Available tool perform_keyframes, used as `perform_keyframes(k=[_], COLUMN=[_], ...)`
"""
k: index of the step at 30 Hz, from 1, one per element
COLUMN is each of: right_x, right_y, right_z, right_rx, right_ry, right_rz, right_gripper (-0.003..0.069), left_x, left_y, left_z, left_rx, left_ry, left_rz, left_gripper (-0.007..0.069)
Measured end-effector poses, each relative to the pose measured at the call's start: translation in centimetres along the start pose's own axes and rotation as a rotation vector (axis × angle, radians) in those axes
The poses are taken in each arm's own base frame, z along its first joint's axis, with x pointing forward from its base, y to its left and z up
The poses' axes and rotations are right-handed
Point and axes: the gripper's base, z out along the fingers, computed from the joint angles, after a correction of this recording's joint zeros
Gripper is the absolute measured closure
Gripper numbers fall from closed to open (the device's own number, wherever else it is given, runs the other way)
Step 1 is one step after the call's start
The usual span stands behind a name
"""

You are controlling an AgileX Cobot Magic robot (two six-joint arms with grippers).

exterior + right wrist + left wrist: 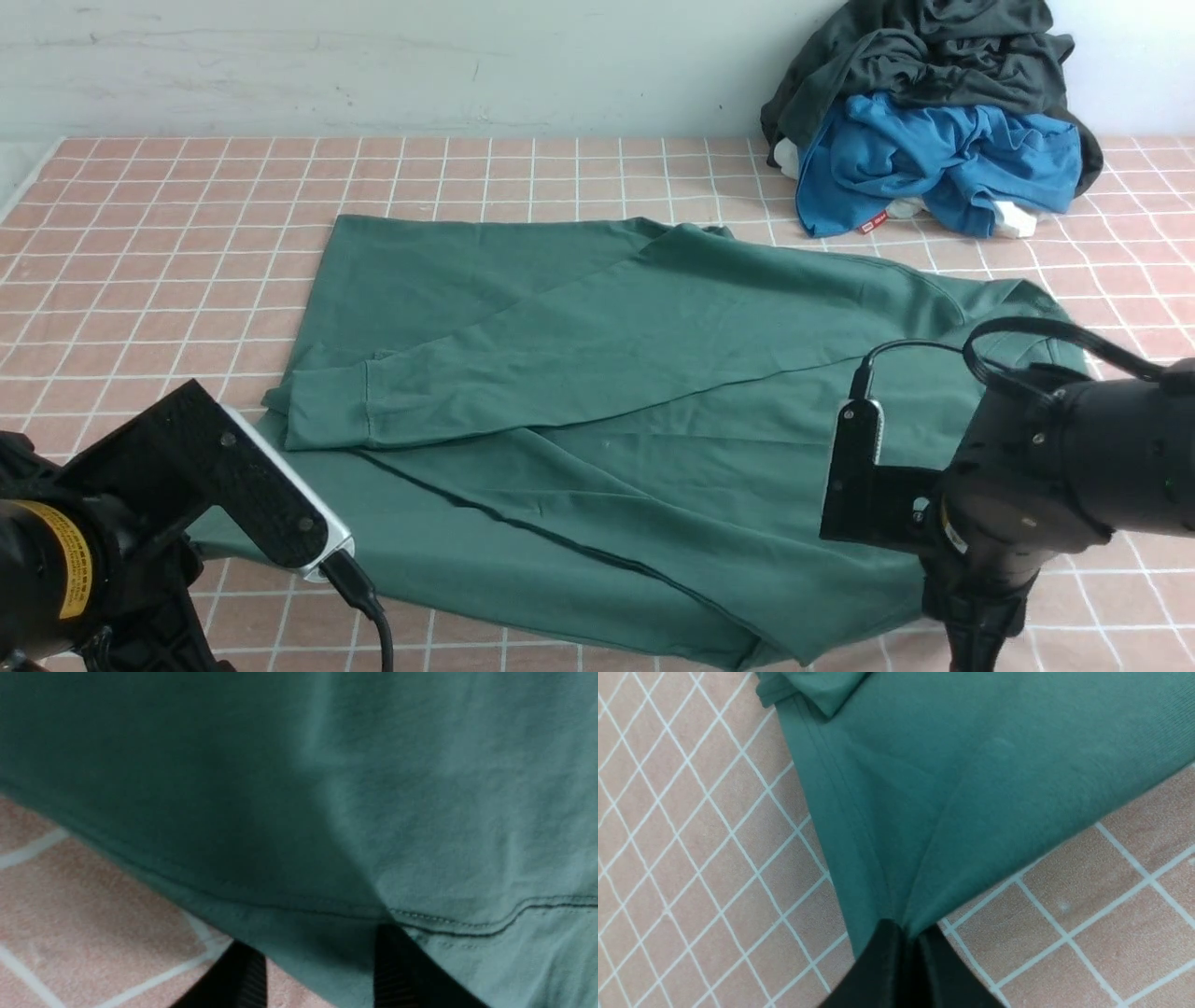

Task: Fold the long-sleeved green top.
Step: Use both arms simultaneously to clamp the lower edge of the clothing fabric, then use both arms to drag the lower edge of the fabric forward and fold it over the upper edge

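Skew risk | my left gripper pinches green long-sleeved top | right gripper spread; one-sided pull could drag fold askew.

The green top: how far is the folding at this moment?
Done: one sleeve lies folded across the green top. In hand: the left hand pinches a near corner; the right hand stands open at the hem. Left: the body is spread wide, not yet folded small.

The left hand pinches the hemmed edge of the green long-sleeved top, jaws pressed together, creases fanning out from the pinch; the pink-tiled counter shows on both sides.
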Motion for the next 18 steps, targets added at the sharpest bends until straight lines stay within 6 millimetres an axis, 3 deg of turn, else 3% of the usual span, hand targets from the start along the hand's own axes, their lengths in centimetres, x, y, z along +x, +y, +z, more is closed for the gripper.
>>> perform_keyframes(k=[3,5,12,14,18], right_x=[-0.1,0.0,2.4,2.9,2.6], right_y=[-0.2,-0.3,-1.1,-1.4,-5.0], right_z=[0.1,-0.2,-5.2,-6.3,-7.9], right_rx=[0.028,0.037,0.090,0.116,0.221], right_ry=[-0.013,-0.021,-0.049,-0.079,-0.245], right_rz=[0.028,0.043,0.153,0.169,0.250], right_gripper=[0.0589,0.0636,0.0650,0.0649,0.0649], left_x=[0.0,0.0,-0.2,-1.1,-4.7], left_y=[0.0,0.0,1.0,1.9,6.0], left_z=[0.0,0.0,-1.9,-2.7,-2.8], left_rx=[0.000,0.001,-0.005,-0.021,-0.090], left_ry=[0.000,0.002,0.039,0.013,-0.099], left_rz=[0.000,-0.001,-0.175,-0.240,-0.401], left_gripper=[0.0618,0.0618,0.0613,0.0608,0.0607])
